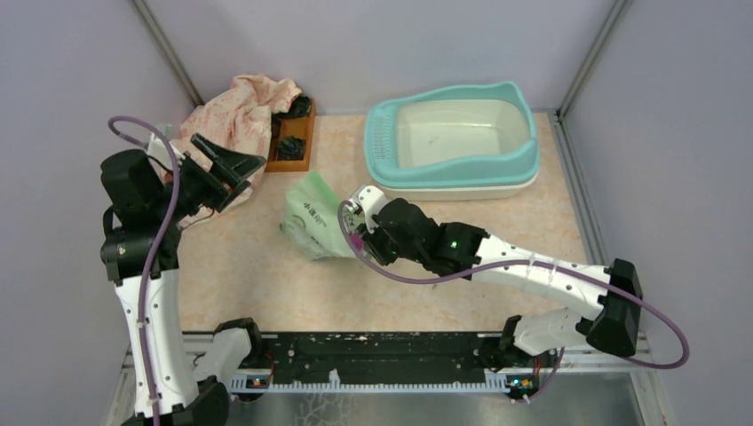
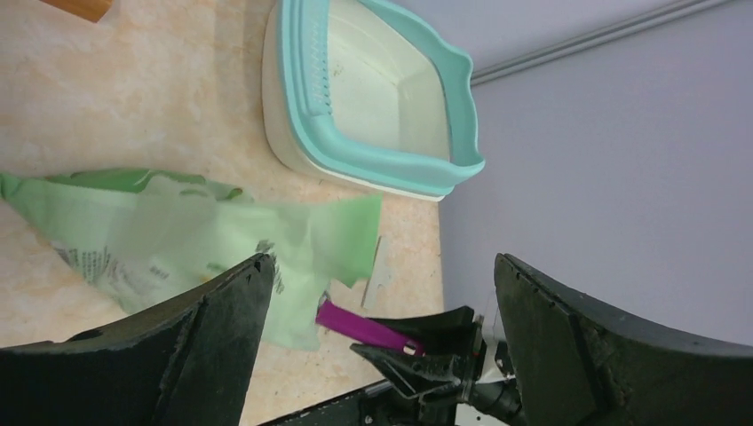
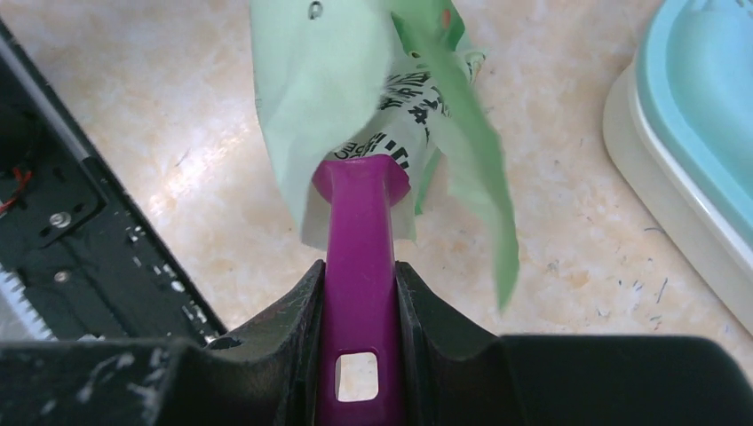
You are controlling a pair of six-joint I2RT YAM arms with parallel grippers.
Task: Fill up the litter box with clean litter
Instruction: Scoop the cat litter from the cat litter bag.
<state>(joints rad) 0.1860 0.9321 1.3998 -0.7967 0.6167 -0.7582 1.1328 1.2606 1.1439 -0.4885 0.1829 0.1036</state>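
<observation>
Purple plastic sits between the jaws of the right gripper [image 3: 360, 275]: they are clamped on the flat handle of a scoop [image 3: 359, 342], one finger pressed against each side. The handle runs straight out from the fingers. Its far end disappears into the open mouth of a pale green printed bag [image 3: 328, 89], so the scoop's bowl is hidden, as is whatever the bag contains.

Seen from above, the bag [image 1: 311, 222] lies crumpled on the beige marbled table [image 1: 249, 275]. It is to the left of the litter box [image 1: 526, 133] and nearer the arm bases than the box is, close to it but not touching. The right gripper [image 1: 360, 232] is at the bag's edge, on the side towards the litter box's near left corner.

The litter box stands upright at the far side of the table. Its teal rim rings a cream basin, and the perforated teal ledge is at its left end. The basin floor is bare cream with a few dark specks.

The left gripper [image 1: 233, 173] is raised well to the left of the litter box, its jaws spread wide with nothing between them. Its wrist camera looks past both fingers at the bag and the litter box [image 2: 444, 173] beyond.

Further left of the litter box, along the same far edge, a small brown wooden tray [image 1: 295, 142] holds dark objects. A pink floral cloth [image 1: 235, 111] is bunched against it.
</observation>
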